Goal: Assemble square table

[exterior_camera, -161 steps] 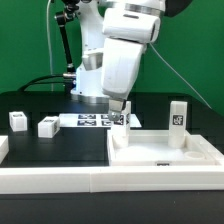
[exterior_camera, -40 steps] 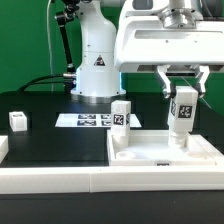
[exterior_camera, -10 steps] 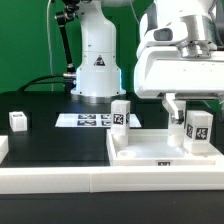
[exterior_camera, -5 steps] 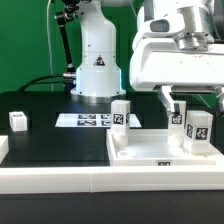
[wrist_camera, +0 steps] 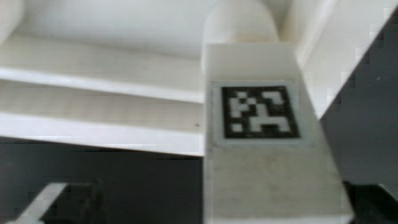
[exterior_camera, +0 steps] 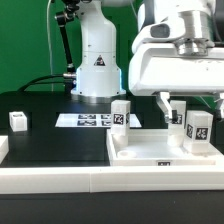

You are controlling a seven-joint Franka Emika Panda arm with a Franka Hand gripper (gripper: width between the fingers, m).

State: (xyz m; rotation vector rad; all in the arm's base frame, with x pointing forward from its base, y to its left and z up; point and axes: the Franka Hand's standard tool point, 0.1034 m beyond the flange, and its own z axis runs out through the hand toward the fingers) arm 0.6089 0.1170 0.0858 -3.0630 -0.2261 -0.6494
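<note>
The square table's white slab (exterior_camera: 150, 152) lies flat at the exterior view's right. One short tagged leg (exterior_camera: 121, 113) stands upright at its far left corner. Two more tagged legs stand at its far right, one in front (exterior_camera: 199, 128) and one just behind (exterior_camera: 177, 117). My gripper (exterior_camera: 192, 106) hangs over the front one, open, its fingers (exterior_camera: 165, 103) apart from the leg. In the wrist view that leg (wrist_camera: 267, 130) fills the middle, tag facing the camera, between my gripper's (wrist_camera: 222, 212) jaws, with the slab (wrist_camera: 107, 100) behind it.
A fourth leg (exterior_camera: 17, 120) lies loose on the black mat at the exterior view's left. The marker board (exterior_camera: 88, 120) lies flat behind the slab. White border rails (exterior_camera: 60, 182) run along the front edge. The arm's base (exterior_camera: 95, 65) stands at the back.
The gripper body has shifted toward the exterior view's right; its visible finger has moved a little away from the leg. One leg has moved from the mat to the slab's far right; the other legs have stayed put.
</note>
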